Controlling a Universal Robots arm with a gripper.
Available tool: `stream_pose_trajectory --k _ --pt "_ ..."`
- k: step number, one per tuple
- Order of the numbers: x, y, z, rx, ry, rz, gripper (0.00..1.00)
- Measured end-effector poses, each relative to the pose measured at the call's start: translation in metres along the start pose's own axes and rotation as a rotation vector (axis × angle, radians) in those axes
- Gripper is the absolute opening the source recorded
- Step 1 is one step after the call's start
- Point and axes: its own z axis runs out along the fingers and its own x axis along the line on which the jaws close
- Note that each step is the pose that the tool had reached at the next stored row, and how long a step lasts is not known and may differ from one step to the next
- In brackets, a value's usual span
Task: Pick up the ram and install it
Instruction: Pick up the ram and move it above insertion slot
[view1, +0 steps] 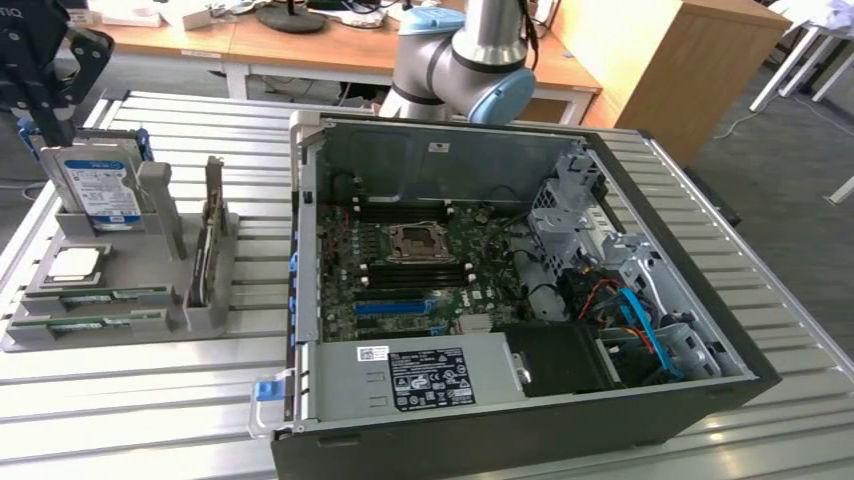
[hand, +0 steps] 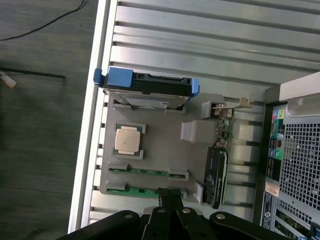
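Pinched shut and empty, the black two-fingered pincer hangs above the grey plastic parts holder, its tips over the holder's outer edge. Two long, flat green circuit-board ram sticks lie in slots there: the outer ram stick sits right under the tips, the inner ram stick just beside it. Whether the tips touch the outer stick I cannot tell. Near them rest a square silver processor chip, an upright silver blue-labelled hard drive and a dark expansion card.

By my reading the task has barely begun. Neither stick is lifted, and the green motherboard inside the open black computer case, to the exterior view's right of the holder, has yet to receive one. Both picking up and seating are left.
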Motion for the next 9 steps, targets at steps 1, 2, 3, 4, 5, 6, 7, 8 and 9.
stream_pose_trajectory --k 1,2,3,4,5,6,7,8,9 --pt "0.0000 0.0000 0.0000 -0.0004 0.0008 -0.018 0.11" --pt "0.0000 0.0000 0.0001 -0.0008 0.0016 -0.036 0.11" --pt "0.0000 0.0000 0.0001 -0.0013 0.0025 -0.054 0.11" --pt "0.0000 0.0000 0.0001 -0.0017 0.0033 -0.072 0.11" --pt "0.0000 0.0000 0.0002 -0.0020 0.0042 -0.090 0.11" --pt "0.0000 0.0000 0.0003 -0.0025 0.0049 -0.108 0.11" --pt "0.0000 0.0000 0.0003 -0.0029 0.0058 -0.126 0.11" --pt "0.0000 0.0000 0.0003 -0.0033 0.0066 -0.144 0.11" --pt "0.0000 0.0000 0.0003 -0.0037 0.0074 -0.163 0.11"
